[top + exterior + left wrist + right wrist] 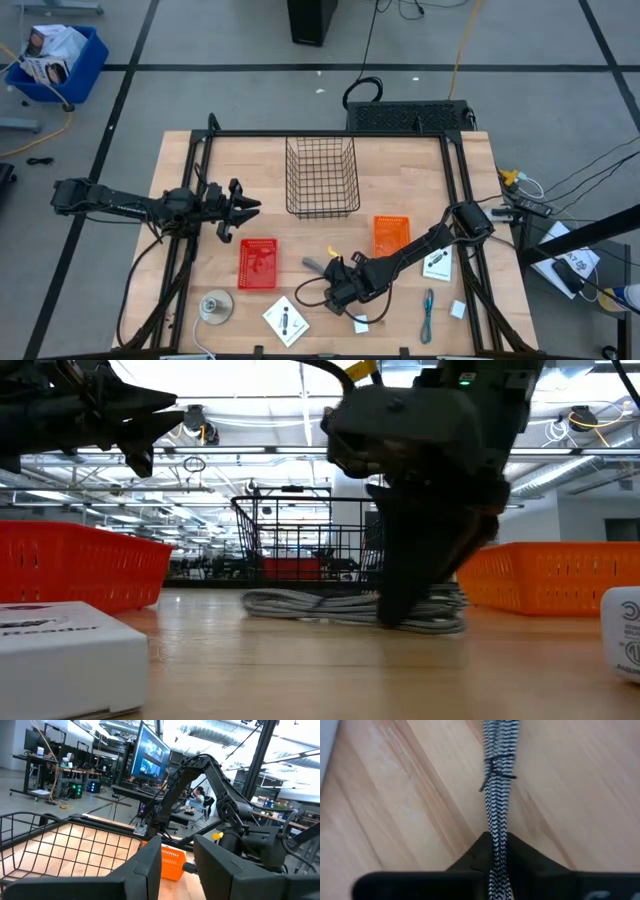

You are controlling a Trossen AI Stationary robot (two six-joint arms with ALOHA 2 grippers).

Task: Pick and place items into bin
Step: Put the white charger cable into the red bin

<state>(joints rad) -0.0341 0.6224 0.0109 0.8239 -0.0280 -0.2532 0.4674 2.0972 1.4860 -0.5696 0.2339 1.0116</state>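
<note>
A grey braided cable bundle (315,265) lies on the table (470,160) near its middle front; in the low view the bundle (300,605) rests flat on the wood. My right gripper (345,285) is down at its near end, shut on it. My left gripper (243,210) hangs open in the air left of the wire bin (322,178), touching nothing. On the table lie a thin teal cable (428,315), two white cubes (458,310) (362,325) and two white cards with black marks (285,320) (437,262). My right gripper holds the cable bundle pinched between its two fingers, which come from above, pointing down. In the right wrist view the striped cable (496,837) runs straight into the gap between them, below its thin black tie (497,774). The bundle lies on the table (440,622).
A red basket (258,263) sits left of the bundle and an orange basket (391,237) right of it. A round grey disc (215,307) lies near the front left. A black frame (330,133) borders the table's far and side edges.
</note>
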